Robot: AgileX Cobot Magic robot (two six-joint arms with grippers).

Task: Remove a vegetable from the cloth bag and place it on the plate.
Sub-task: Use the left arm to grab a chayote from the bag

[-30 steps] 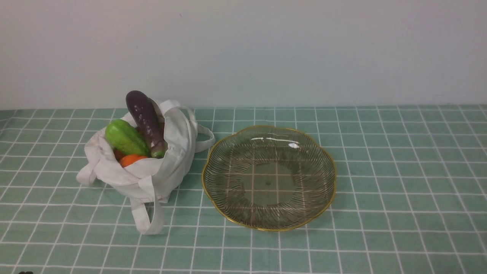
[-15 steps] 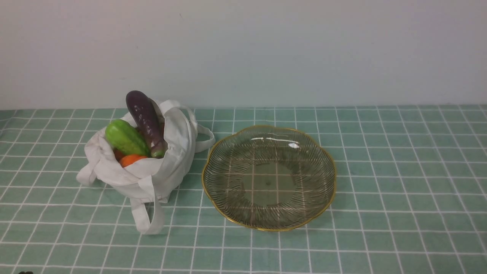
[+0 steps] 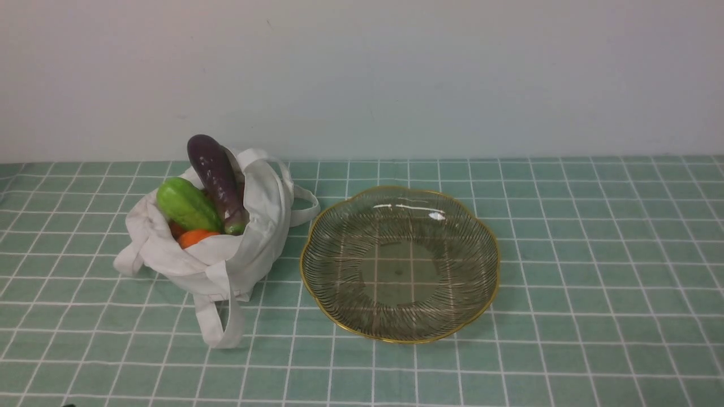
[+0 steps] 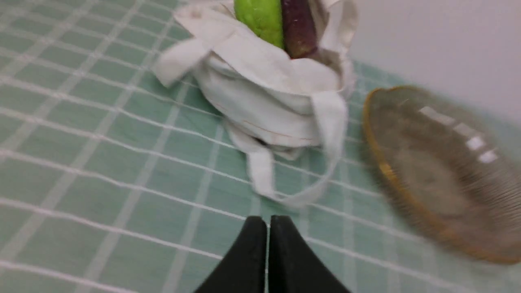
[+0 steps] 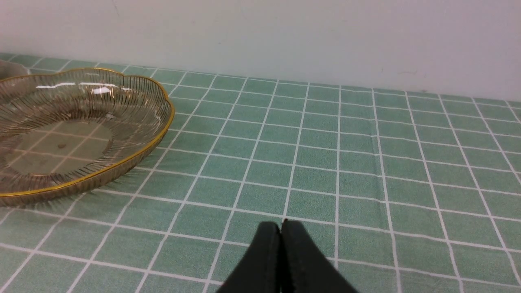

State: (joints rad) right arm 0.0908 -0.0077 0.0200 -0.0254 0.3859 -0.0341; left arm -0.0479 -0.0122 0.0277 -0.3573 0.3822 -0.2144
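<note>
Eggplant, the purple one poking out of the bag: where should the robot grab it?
Probably the upper half of the eggplant, from above. It stands tilted, rounded end clear of the cloth bag rim, lower end tucked inside beside the green vegetable.

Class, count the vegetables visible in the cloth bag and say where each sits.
3. The purple eggplant stands tallest at the back; the green vegetable lies at its left; the orange vegetable peeks over the cloth bag's front edge. Others may be hidden beneath.

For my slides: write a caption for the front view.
Cloth bag of vegetables stands left of a gold-rimmed glass plate on a green checked tablecloth.
</note>
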